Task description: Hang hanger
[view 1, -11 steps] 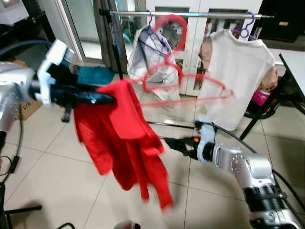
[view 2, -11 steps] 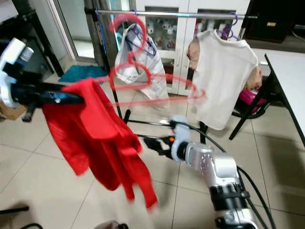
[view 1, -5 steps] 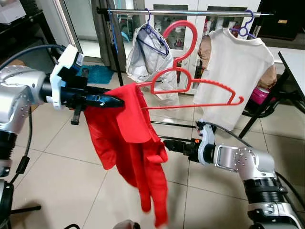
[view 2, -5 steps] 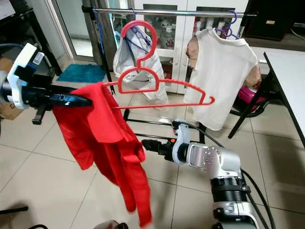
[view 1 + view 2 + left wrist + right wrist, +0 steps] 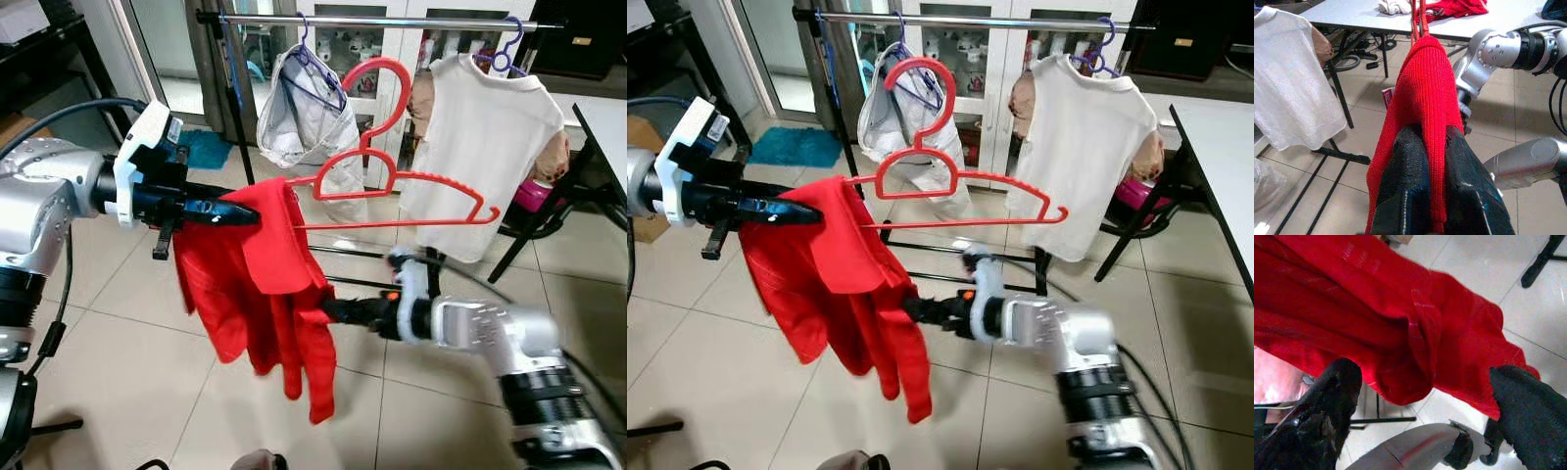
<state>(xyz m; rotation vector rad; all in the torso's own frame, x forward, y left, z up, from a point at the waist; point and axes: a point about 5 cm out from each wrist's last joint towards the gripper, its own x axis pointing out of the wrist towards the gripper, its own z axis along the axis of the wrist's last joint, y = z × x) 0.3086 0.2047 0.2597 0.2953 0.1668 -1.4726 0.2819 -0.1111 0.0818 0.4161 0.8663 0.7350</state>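
Red hanger (image 5: 392,166) held in mid-air below the clothes rail (image 5: 392,20), hook not on it. Red garment (image 5: 265,284) drapes one end (other end bare). Left gripper (image 5: 240,212): jaws clamped on garment and hanger end. Right gripper (image 5: 328,311) at the hanging cloth, jaws apart. White shirt (image 5: 480,147) hangs on the rail.

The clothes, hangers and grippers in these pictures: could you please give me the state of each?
Red garment: draped over one arm of its hanger, hanging crooked.
Red hanger: held up in the air, not yet on the rail.
Rail: carries two hung garments.
White shirt: hung on the rail.
Left gripper: shut on the red garment.
Right gripper: open, reaching at the garment's lower folds.
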